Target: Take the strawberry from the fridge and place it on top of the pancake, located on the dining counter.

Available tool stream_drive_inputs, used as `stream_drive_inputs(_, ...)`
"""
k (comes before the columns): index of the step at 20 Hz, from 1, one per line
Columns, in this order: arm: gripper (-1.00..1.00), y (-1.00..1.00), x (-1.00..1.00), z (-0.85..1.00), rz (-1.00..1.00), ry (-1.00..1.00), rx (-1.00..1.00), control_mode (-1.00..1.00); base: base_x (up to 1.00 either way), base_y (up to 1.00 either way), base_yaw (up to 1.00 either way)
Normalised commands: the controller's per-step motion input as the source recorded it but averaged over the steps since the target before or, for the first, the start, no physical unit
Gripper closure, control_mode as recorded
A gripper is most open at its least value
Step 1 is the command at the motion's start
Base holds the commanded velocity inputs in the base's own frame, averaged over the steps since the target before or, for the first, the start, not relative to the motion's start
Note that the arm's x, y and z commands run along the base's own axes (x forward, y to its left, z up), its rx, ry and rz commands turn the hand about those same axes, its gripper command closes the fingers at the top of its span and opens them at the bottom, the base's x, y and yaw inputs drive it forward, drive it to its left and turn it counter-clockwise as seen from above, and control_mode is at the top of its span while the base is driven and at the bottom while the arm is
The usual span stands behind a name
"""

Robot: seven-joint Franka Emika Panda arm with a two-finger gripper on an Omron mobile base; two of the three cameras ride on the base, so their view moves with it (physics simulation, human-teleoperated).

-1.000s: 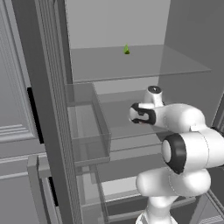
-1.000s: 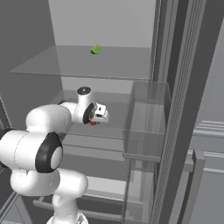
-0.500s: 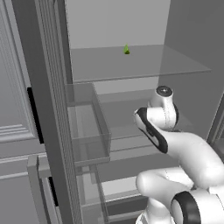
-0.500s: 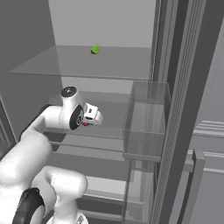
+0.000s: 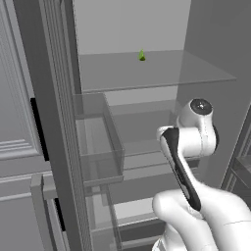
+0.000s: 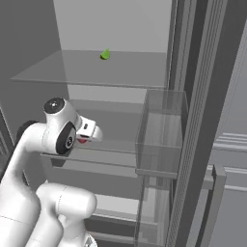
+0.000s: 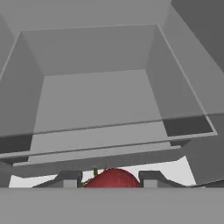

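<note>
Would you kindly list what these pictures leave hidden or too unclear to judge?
- Strawberry: in the hand view the gripper's own grey body hides its lower half; in the right base view only a red sliver shows behind the hand.
- Fingers: in the left base view the arm's own wrist covers them.
- Green item on the top glass shelf: too small to identify.
- Fridge floor: the arm blocks it in both base views.

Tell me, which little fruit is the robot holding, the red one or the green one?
The red one, the strawberry. It sits pinched in the gripper. The green one sits alone on the top shelf, far from the hand.
</note>
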Motion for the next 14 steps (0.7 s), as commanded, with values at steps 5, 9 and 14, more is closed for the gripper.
stream_drive_inputs(5, 1.0, 0.05, -0.65, 0.84, 0.05, 0.04, 0.0, -1.0, 0.0, 0.0, 0.0)
stream_drive_inputs(9, 1.0, 0.01, -0.78, 0.71, 0.05, 0.01, 0.0, -1.0, 0.0, 0.0, 0.0)
stream_drive_inputs(14, 1.0, 0.03, -0.75, 0.17, 0.04, 0.0, 0.01, -1.0, 0.0, 0.0, 0.0)
